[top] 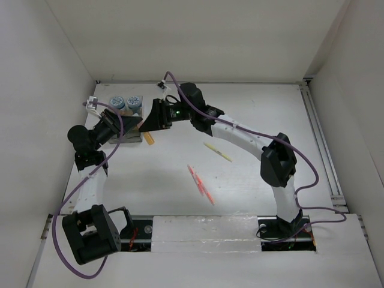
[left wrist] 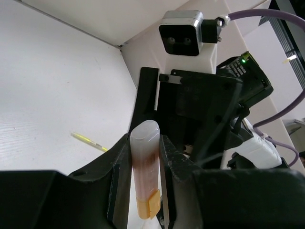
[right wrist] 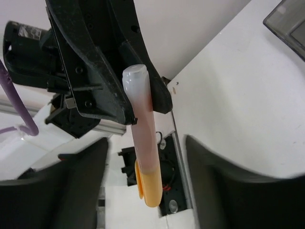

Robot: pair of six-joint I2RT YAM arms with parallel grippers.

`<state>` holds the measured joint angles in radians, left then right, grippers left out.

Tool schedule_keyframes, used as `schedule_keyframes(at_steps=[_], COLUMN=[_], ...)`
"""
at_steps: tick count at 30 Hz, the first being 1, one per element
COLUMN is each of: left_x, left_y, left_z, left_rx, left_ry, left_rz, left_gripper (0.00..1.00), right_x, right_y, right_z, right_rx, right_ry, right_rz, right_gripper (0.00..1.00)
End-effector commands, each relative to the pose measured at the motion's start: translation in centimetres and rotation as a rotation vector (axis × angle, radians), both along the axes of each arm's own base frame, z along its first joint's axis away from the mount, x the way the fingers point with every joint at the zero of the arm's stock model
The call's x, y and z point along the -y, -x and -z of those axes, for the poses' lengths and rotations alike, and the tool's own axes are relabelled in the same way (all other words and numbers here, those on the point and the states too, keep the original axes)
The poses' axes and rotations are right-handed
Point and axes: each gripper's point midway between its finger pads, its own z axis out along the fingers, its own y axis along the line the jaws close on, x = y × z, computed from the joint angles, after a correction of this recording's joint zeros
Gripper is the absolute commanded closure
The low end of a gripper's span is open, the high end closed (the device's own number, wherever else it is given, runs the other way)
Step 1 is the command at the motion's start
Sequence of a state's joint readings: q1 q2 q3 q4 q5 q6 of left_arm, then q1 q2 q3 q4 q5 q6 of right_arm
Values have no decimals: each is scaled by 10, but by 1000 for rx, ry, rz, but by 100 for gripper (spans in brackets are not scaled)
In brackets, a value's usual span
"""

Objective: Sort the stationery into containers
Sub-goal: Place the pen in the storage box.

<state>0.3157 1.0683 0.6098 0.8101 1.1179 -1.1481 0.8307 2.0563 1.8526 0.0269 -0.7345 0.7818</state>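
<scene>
inside the left gripper (left wrist: 145, 160) sits the orange highlighter (left wrist: 144, 138), pinched.

The left arm (top: 91, 183) and the right arm (top: 240, 133) are both wearing white shells on their long links, with chunky black housings bulging at the joints. A purple cable (top: 312, 177) is trailing along each one. Black pincer fingers (left wrist: 119, 183) are tipping the left arm. A green light (left wrist: 244, 59) is glowing beside the right wrist's grey-and-white camera (left wrist: 181, 36).
</scene>
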Motion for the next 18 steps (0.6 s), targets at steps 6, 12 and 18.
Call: schedule_keyframes(at_steps=[6,12,18], left_x=[-7,-38,-105], left_y=[-7,-33,-70], left_z=[-4,9,40], left_rx=[38,-120,-320], left_ry=[-66,-46,138], left_rz=[-90,-328,-750], left_gripper=[100,100,100], right_x=[26,70,145], right_y=[-16,-37,-45], right_z=[-17,2,53], right_rx=[68,62,62], right_ry=[-67,-11,128], right_rz=[52,178,447], right_gripper=[0,0,0])
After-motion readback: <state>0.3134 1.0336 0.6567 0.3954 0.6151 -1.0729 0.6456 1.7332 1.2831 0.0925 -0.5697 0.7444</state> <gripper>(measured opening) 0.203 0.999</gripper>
